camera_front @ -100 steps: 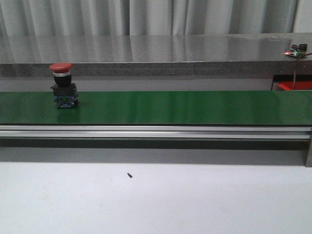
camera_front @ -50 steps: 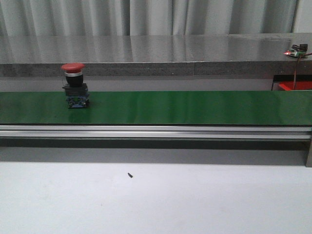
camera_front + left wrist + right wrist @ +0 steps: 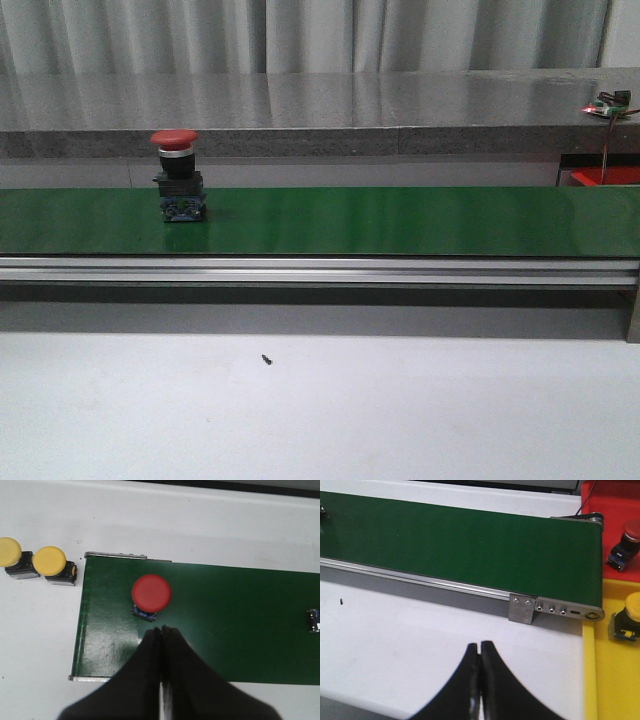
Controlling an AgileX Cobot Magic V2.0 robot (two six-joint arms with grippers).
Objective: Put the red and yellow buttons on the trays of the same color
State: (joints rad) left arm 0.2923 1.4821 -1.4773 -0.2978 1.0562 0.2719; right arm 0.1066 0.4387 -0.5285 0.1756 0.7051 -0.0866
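Partly sorted: one red button (image 3: 626,544) on red tray (image 3: 610,500), one yellow button (image 3: 629,617) on yellow tray (image 3: 615,680), two more red push-buttons (image 3: 178,178) upright on green conveyor belt (image 3: 400,220), two yellow push-buttons (image 3: 37,564) waiting beside it, left gripper (image 3: 161,630) and right gripper (image 3: 479,647) both clenched empty.

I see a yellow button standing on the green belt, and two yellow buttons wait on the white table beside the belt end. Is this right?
Not quite. The two buttons standing on the green belt are red, not yellow; the left wrist view shows one red cap clearly, and the front view shows the other. The rest holds: two yellow buttons do wait on the white table beside the belt end.
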